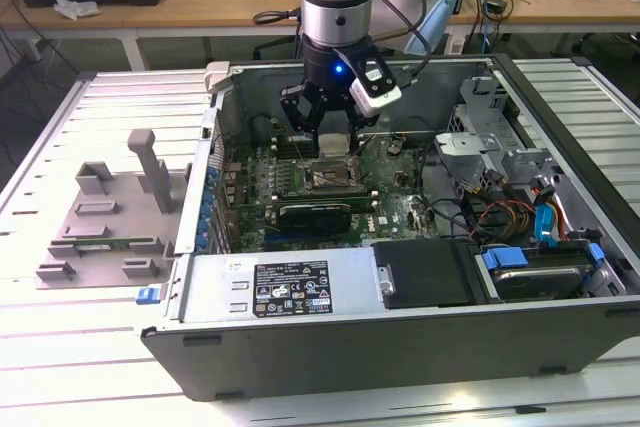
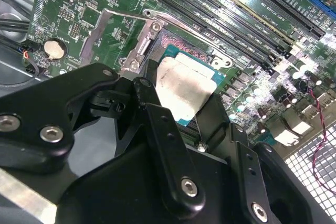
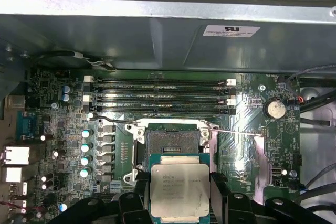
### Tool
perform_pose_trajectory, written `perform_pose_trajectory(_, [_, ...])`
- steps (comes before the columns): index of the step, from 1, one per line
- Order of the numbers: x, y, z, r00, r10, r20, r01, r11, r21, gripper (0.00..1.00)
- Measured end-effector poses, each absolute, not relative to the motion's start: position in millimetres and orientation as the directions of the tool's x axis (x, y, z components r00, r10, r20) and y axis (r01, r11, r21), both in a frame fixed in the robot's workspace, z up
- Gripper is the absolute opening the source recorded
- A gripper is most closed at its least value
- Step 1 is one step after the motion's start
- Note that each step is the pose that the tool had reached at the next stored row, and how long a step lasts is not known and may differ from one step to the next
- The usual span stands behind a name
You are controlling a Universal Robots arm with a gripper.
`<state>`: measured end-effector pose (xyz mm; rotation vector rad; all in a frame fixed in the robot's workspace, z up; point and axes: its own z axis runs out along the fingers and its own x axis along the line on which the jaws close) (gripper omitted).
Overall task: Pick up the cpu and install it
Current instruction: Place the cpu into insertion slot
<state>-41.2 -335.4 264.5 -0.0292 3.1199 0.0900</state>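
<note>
Inside the open computer case, over the motherboard, we see the gripper clenched on the cpu, its dark fingers pressing on two opposite edges of the chip. In both wrist views the cpu hangs flat, pale metal top up, partly over the dark socket, whose load plate stands swung open beside it. The memory slots run just beyond the socket. We cannot tell whether the chip touches the socket frame or hangs clear of it. We judge the cpu to be very light and quite stiff, so weight is no worry, but it is thin, and its smooth metal lid would likely slip under a loose or uneven pinch. The green board around the lid looks like the sensible place to hold it, at the side edges as the fingers do now, since that keeps pressure off the underside. We take that underside and the socket's contacts to be the fragile parts. A tilted or sideways contact there could bend something, so a level hold and a modest squeeze matter more than force.
</note>
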Motion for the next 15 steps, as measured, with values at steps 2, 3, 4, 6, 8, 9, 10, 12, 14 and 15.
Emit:
perform_pose_trajectory(2, [-41.2, -335.4, 264.4, -1.0, -0.018, -0.021, -0.019, 0.998, 0.057, 0.54])
perform_pose_trajectory(3, [-41.1, -335.4, 264.4, -1.0, -0.018, -0.021, -0.019, 0.998, 0.057, 0.54])
perform_pose_trajectory(4, [-41.2, -335.4, 264.3, -1.0, -0.018, -0.021, -0.019, 0.998, 0.057, 0.54])
perform_pose_trajectory(6, [-41.2, -335.4, 264.3, -1.0, -0.018, -0.021, -0.019, 0.998, 0.057, 0.54])
perform_pose_trajectory(8, [-41.2, -335.4, 264.2, -1.0, -0.018, -0.021, -0.019, 0.998, 0.057, 0.54])
perform_pose_trajectory(9, [-41.2, -335.4, 264.2, -1.0, -0.018, -0.021, -0.019, 0.998, 0.057, 0.54])
perform_pose_trajectory(10, [-41.2, -335.4, 264.2, -1.0, -0.018, -0.021, -0.019, 0.998, 0.057, 0.54])
perform_pose_trajectory(12, [-41.1, -335.4, 263.9, -0.998, 0.056, -0.021, 0.054, 0.997, 0.058, 0.54])
perform_pose_trajectory(14, [-41.1, -335.4, 263.7, -0.996, 0.092, -0.021, 0.091, 0.994, 0.057, 0.54])
perform_pose_trajectory(15, [-41.1, -335.4, 263.6, -0.994, 0.109, -0.021, 0.108, 0.993, 0.057, 0.54])
